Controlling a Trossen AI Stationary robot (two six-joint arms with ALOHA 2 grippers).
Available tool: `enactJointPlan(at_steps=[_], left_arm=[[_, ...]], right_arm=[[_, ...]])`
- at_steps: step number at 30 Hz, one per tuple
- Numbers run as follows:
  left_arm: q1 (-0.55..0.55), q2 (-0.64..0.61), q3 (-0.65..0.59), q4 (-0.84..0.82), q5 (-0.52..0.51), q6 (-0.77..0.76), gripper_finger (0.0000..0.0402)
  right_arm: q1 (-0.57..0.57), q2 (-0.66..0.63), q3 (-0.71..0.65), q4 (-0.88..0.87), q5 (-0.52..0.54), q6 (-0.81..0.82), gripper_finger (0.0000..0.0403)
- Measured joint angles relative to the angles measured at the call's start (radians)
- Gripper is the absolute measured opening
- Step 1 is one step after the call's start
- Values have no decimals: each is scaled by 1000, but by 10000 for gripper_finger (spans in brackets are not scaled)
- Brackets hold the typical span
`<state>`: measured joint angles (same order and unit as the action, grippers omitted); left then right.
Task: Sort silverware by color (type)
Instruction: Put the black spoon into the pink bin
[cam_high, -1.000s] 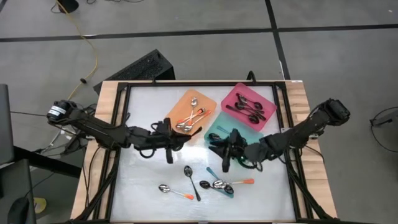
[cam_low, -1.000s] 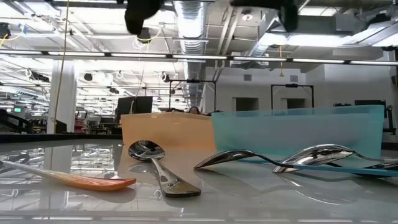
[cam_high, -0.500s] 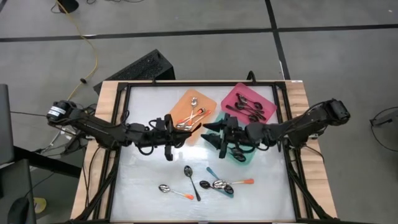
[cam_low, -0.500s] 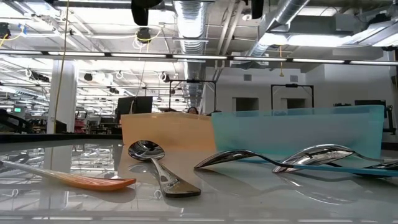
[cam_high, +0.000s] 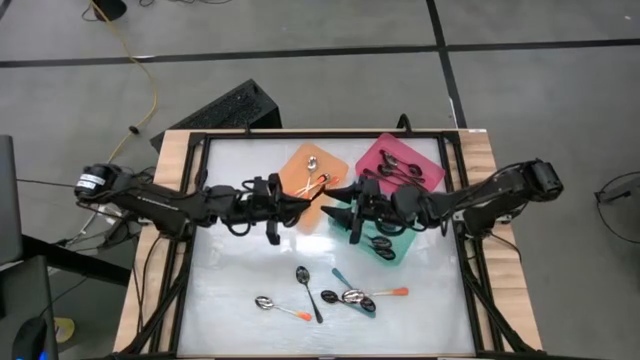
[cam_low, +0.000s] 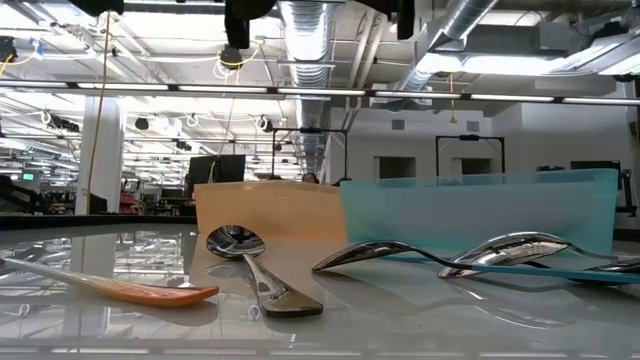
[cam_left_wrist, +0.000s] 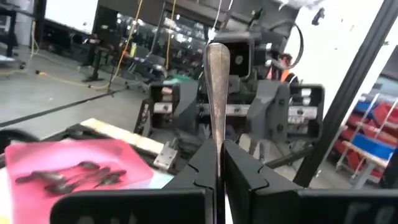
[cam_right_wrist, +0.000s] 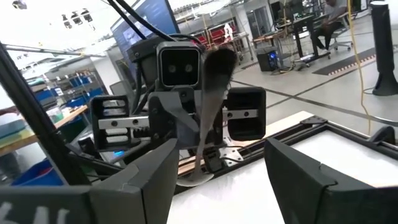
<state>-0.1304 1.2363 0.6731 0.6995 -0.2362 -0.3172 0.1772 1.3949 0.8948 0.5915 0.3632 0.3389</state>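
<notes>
My left gripper (cam_high: 308, 203) is shut on a spoon (cam_left_wrist: 216, 87) above the near corner of the orange tray (cam_high: 300, 165). The spoon stands upright and shows edge-on as a thin metal strip. My right gripper (cam_high: 335, 204) faces it from the right, over the gap between the orange and the teal tray (cam_high: 390, 245). Its fingers are open and spread wide. In the right wrist view the spoon (cam_right_wrist: 211, 99) stands just ahead of them, with its wider end up. Other spoons lie in the three trays. My left gripper pinches the spoon's lower stem (cam_left_wrist: 217, 140) between its two fingers. The fingers come level from the table's left. The spoon stands upright above them, lifted clear of tray and table.
The pink tray (cam_high: 400, 165) with dark spoons stands at the far right. Several loose spoons lie on the near part of the white table, among them an all-black one (cam_high: 306, 283), one with an orange handle (cam_high: 272, 305) and a cluster (cam_high: 355, 296). A black frame (cam_high: 200, 200) rims the table.
My right gripper has left the teal tray and swung toward the table's far-left, up to my left gripper, tipping level; its fingers now stand wider apart. My left gripper has carried the spoon a little toward the far edge, to the orange tray's corner.
</notes>
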Motion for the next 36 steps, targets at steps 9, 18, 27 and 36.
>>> enactJointPlan(at_steps=[9,18,27,36], left_arm=[[35,109,2,99,59,-48,0],[43,170,1,189,74,-72,0],[45,170,1,188,83,-86,0],[46,173,0,186,83,-96,2]], right_arm=[[-32,0,0,-5,-25,-1,249],[-42,0,0,-45,-25,-8,223],[-41,0,0,-67,-27,-33,113],[-40,0,0,-80,-38,-56,8]])
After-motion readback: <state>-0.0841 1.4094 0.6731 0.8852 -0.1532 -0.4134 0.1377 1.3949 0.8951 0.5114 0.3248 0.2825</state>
